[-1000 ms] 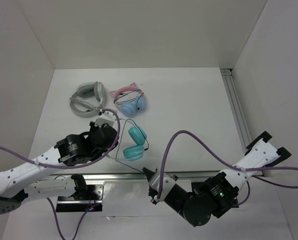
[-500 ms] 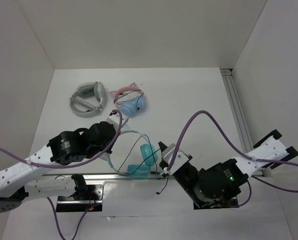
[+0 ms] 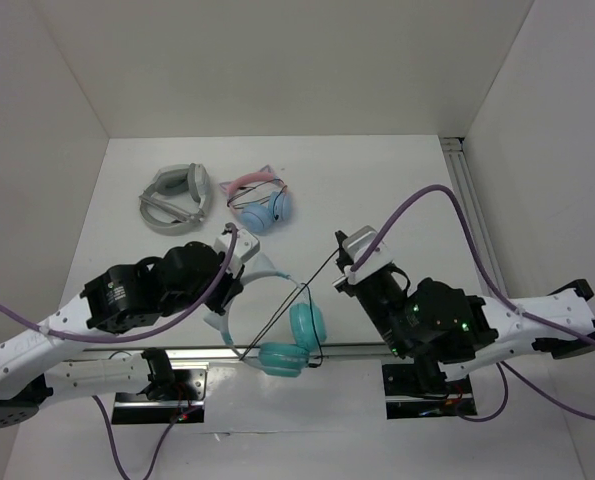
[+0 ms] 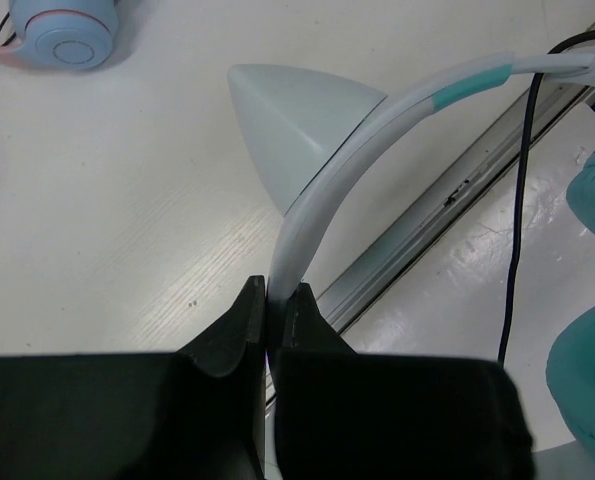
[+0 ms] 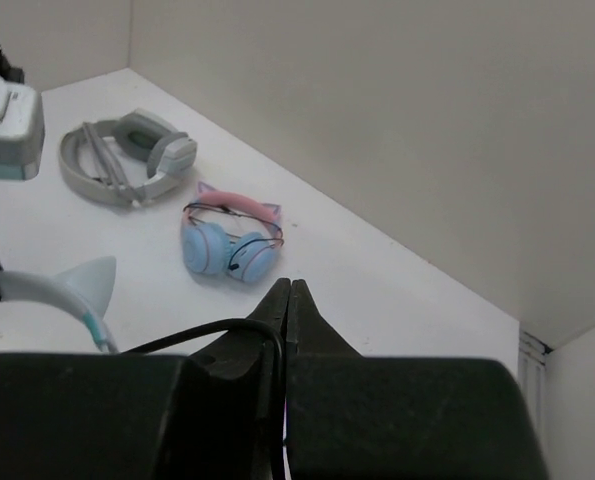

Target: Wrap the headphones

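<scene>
The headphones have teal cups and a whitish headband with a cat ear. They hang in the air over the near metal rail. My left gripper is shut on the headband, its fingertips pinching the band below the ear. My right gripper is shut on the thin black cable, which runs taut down-left to the cups. In the right wrist view the cable loops into the closed jaws of that gripper. A teal cup and the cable show in the left wrist view.
A pink-banded pair with light blue cups and a plain grey pair lie at the back left; both show in the right wrist view. A metal rail runs across the near part of the table, another along the right side.
My left gripper has carried the headphones toward the near edge and to the right. My right gripper has moved away from the near edge with the cable, drawing it taut.
</scene>
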`<state>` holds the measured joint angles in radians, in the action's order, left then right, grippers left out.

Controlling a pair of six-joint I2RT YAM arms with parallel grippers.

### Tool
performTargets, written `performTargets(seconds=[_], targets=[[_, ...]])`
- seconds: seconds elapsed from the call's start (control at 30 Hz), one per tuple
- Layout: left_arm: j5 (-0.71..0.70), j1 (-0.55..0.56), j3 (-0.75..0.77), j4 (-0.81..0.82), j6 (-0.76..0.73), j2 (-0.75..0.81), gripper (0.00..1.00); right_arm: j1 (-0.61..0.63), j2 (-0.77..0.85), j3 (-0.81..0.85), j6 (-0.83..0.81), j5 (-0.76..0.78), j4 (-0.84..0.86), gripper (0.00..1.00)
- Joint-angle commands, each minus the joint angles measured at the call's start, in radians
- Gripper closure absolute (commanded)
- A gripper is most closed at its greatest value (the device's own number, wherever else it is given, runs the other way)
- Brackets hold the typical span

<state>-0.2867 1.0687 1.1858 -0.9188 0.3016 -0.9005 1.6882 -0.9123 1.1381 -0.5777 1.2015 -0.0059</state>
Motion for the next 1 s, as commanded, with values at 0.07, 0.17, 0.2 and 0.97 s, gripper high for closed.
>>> performTargets(seconds=[0.07,0.17,0.2,0.97], targets=[[-0.014,0.004,0.005,0.061,-0.021,0.032,1.0,-0.01,0.024,0.037,-0.174,0.2,0.396,1.0],[-0.136,0.004,-0.014,0.086,0.034,-0.009,1.0,-0.01,-0.059,0.049,-0.113,0.305,0.296,1.0],[-0.172,0.004,-0.014,0.095,0.05,-0.021,1.0,-0.01,-0.059,0.049,-0.096,0.317,0.296,1.0],[0.032,-0.516,-0.023,0.365,-0.07,-0.301,1.0,-0.823,-0.421,0.242,0.297,-0.667,-0.011,1.0]])
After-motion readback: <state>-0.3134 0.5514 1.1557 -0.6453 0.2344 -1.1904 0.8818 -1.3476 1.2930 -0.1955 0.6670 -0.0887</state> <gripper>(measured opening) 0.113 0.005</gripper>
